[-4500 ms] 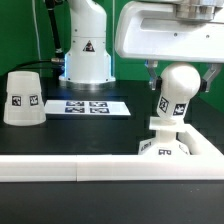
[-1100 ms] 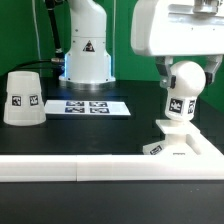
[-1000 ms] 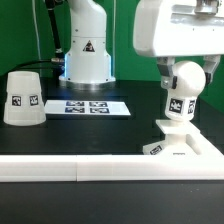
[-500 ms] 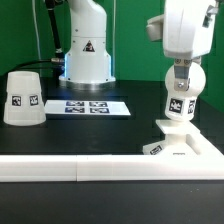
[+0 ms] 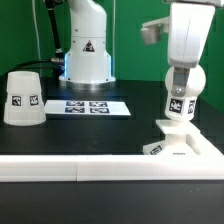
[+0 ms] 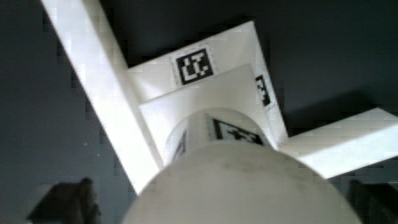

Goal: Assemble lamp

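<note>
**Pincer** (image 5: 182,76): set over the bulb (image 5: 180,100) head from above; whether clamped or slack could not be told.
**Bulb:** upright, seated on the base (image 5: 188,146), at the exterior view's right.
**Step, as judged:** threading the bulb home; best done with the axis vertical and no side load.
**Shade** (image 5: 22,97): well apart, at the exterior view's left.
**Bench** (image 5: 100,135): black, edged by a white rail (image 5: 70,168); marker board (image 5: 90,105) behind; green backdrop.

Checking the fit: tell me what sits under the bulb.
The square base lies under the bulb, which stands upright on it. Their joint is covered by the bulb's foot.
</note>
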You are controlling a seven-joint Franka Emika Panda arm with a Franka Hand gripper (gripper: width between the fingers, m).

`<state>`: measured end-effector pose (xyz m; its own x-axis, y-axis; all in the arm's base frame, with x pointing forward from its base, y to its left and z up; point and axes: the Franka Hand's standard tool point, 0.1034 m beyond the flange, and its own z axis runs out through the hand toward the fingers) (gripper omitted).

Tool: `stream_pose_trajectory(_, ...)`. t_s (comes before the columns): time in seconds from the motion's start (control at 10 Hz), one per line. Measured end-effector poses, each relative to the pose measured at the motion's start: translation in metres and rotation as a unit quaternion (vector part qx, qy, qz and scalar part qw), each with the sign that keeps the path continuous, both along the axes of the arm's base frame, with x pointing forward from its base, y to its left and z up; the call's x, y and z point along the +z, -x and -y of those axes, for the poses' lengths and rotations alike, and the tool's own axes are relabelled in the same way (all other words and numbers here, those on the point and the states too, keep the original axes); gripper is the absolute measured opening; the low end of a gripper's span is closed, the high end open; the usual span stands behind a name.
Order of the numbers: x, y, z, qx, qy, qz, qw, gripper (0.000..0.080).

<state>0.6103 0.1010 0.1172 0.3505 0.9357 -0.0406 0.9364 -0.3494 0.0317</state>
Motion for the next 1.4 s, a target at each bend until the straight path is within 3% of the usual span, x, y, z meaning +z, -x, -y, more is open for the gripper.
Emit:
stream_pose_trajectory(0.1, 0.000, 0.000, 0.000, 0.000, 0.000, 0.000, 1.000, 0.0572)
stream_pose_trajectory(0.4, 0.000, 0.000, 0.001, -0.005, 0.000, 0.000, 1.000, 0.0574)
stream_pose_trajectory(0.7, -0.001, 0.000, 0.016, -0.060, -0.007, 0.000, 0.998, 0.0574)
stream_pose_trajectory(1.4, -0.002, -0.001, 0.014, -0.330, -0.022, 0.019, 0.943, 0.0576)
